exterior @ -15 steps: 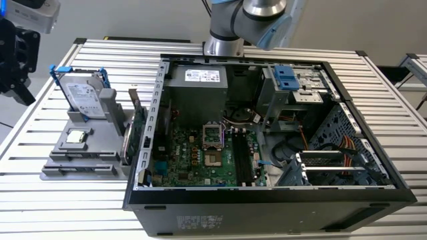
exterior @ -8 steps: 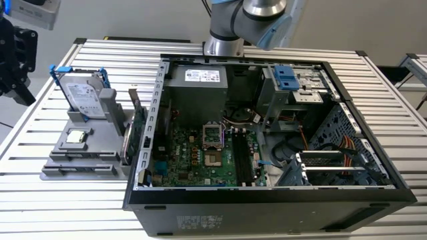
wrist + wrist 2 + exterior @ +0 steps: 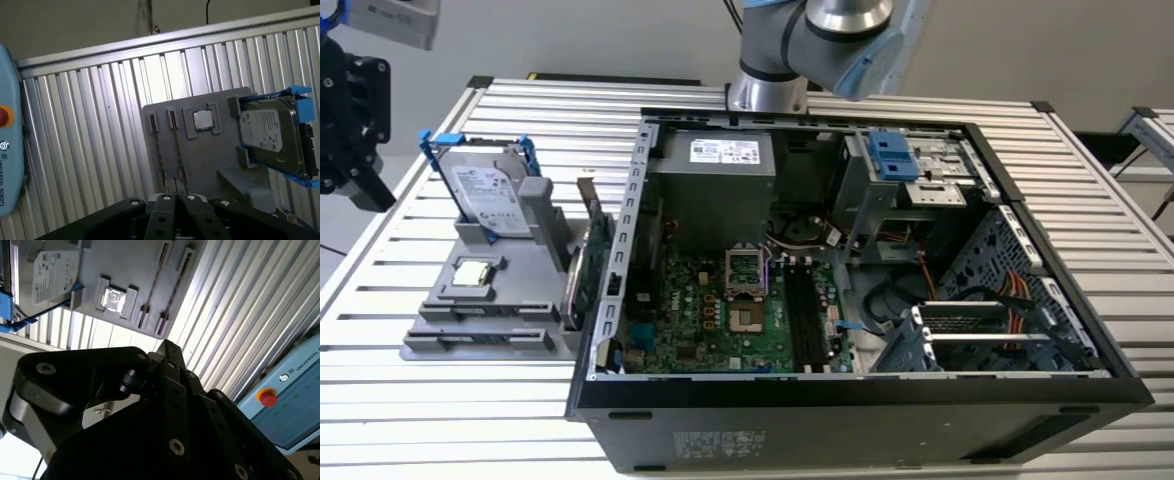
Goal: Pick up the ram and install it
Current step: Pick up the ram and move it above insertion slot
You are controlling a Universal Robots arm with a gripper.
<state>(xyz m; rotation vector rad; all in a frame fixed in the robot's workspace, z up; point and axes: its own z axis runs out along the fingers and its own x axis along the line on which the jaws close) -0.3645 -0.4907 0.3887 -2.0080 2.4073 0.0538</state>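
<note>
— Where is the ram (image 3: 157, 150)?
— On its edge in the gray holder (image 3: 200, 165), with one more stick (image 3: 177, 147) just beside it (so two sticks).
— What else is around?
— One square chip (image 3: 202, 120), one hard drive (image 3: 270, 132) and one open computer (image 3: 854, 430).
— And the gripper (image 3: 178, 199)?
— It hangs above the holder with its fingers pinched together, apart from the ram.

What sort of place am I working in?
Probably a robotics lab bench: an open computer case on a slatted aluminium table, a grey fixture holding a hard drive, and a teach pendant.
</note>
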